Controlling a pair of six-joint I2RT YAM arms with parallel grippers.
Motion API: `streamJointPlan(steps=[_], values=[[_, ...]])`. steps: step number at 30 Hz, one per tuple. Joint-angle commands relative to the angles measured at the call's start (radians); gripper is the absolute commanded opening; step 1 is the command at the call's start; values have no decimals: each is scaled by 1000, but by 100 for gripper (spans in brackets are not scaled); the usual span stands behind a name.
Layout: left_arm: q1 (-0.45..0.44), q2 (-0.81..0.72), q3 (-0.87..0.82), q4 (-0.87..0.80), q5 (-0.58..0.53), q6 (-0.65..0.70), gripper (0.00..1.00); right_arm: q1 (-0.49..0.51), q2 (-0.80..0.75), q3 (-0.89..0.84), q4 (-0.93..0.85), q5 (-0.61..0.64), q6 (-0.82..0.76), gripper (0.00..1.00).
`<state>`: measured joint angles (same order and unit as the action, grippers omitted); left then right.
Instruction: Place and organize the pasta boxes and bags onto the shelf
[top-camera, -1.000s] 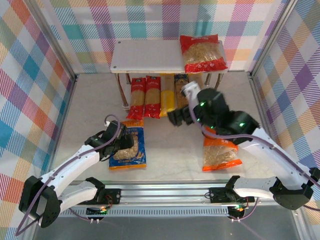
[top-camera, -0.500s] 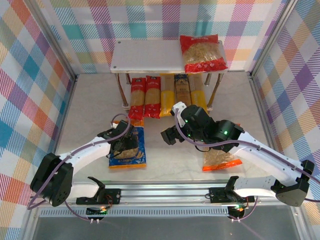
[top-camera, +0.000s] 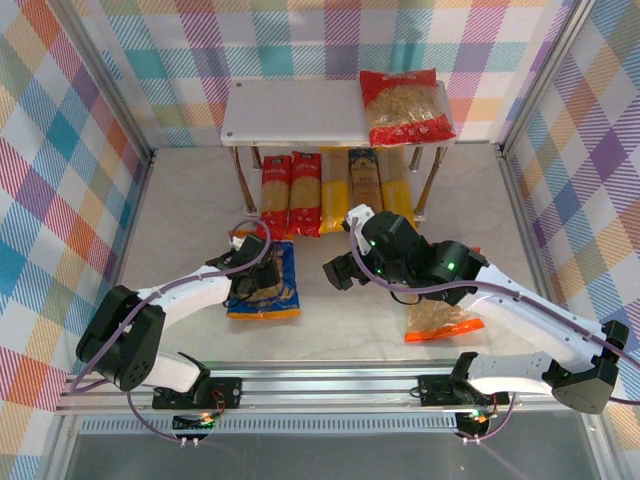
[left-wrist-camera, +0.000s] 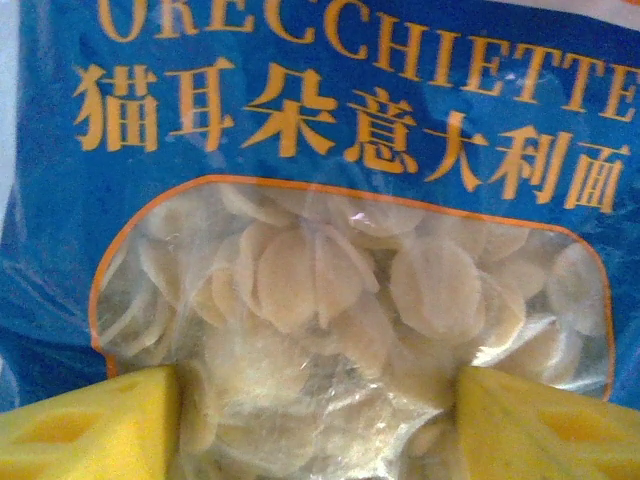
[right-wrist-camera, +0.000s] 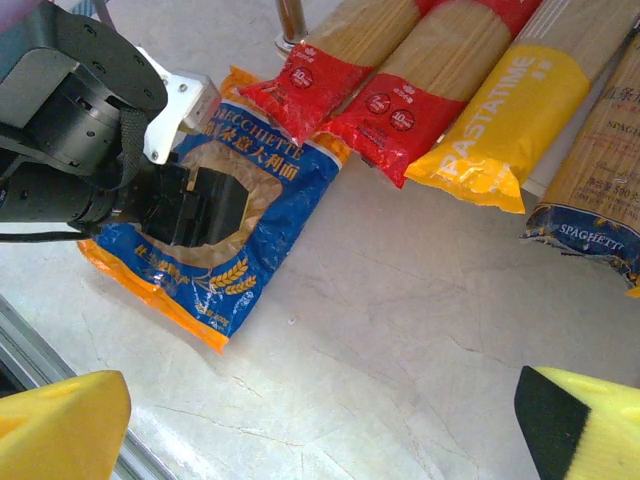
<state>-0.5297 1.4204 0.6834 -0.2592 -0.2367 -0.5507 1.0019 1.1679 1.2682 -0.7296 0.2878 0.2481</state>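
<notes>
Blue bag (top-camera: 285, 295) lies flat on the tabletop (top-camera: 340, 325), left and near of the shelf (top-camera: 290, 125). Left gripper (left-wrist-camera: 320, 420) straddles its clear window; whether it holds firmly, cannot tell. Best to pinch a fold of film and lift level. Right gripper (right-wrist-camera: 320, 425) hangs released, empty. Left wrist view gives finger placement; right wrist view shows the bag's far edge just beside a red spaghetti packet (right-wrist-camera: 300, 95).

Blue orecchiette bag (left-wrist-camera: 330, 120) close under the left gripper (left-wrist-camera: 320, 425)
The two yellow fingers (left-wrist-camera: 90, 430) stand apart on either side of the bag's clear window (left-wrist-camera: 340, 330). The window lies between and ahead of them, packed with pale round pasta discs (left-wrist-camera: 300, 280). Orange lettering (left-wrist-camera: 350, 130) runs across the blue beyond the window.
</notes>
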Motion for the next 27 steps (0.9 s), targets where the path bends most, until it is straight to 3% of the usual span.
streamJointPlan(steps=[1, 6, 12, 19, 27], values=[[-7, 77, -66, -46, 158, 2, 58, 3, -14, -16, 14, 2, 15, 99], [-7, 119, -74, -28, 208, 7, 45, 4, -21, -18, 8, -2, 21, 99], [-7, 114, -97, 19, 244, 18, 0, 3, -48, -26, 5, 11, 27, 99], [-7, 36, -104, -49, 295, 66, 0, 4, -62, -29, 2, 19, 38, 99], [-7, -229, -46, -248, 334, 105, 0, 3, -56, -27, 1, 36, 51, 99]])
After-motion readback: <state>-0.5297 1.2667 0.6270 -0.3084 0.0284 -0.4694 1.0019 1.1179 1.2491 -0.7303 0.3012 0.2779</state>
